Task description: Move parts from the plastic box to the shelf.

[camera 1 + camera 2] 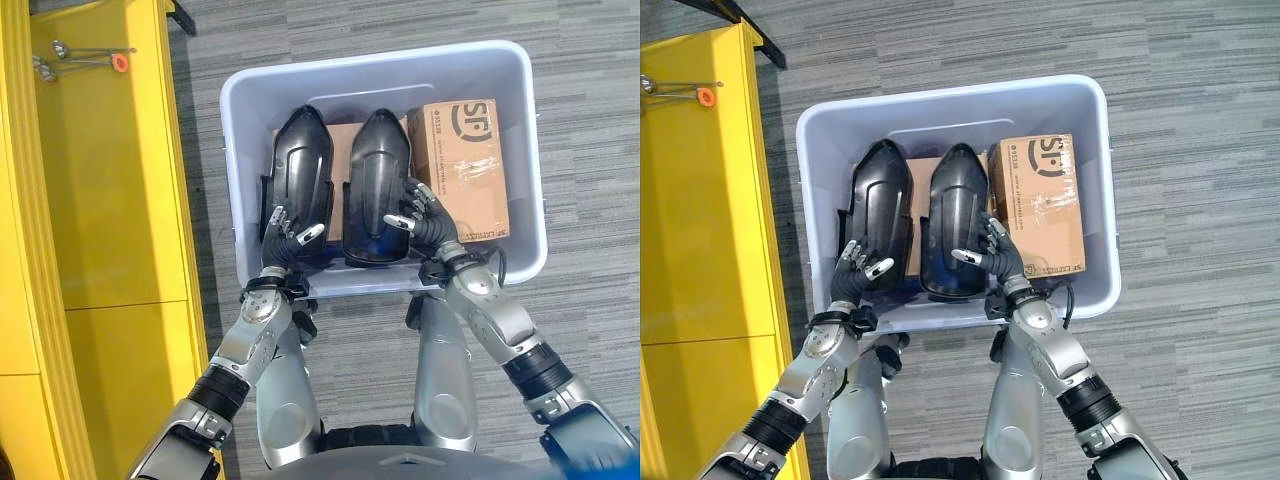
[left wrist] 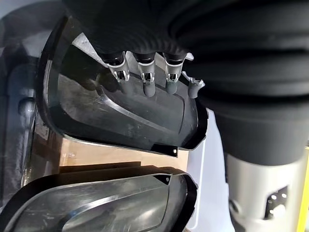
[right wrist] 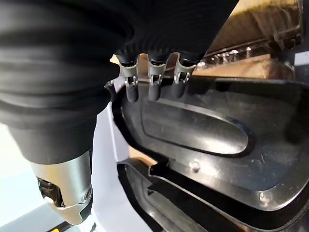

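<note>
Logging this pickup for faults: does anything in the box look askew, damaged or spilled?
Nothing stands out. Two black parts lie side by side in the plastic box beside a cardboard carton, the left hand and right hand at their near ends.

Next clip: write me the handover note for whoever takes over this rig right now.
Left hand: fingers open at the near end of the left black part, in the plastic box.
Right hand: fingers open at the right black part, beside the cardboard box.
Done: nothing visibly moved; both parts lie in the box.
Left: lift the parts and carry them to the yellow shelf at the robot's left.
</note>
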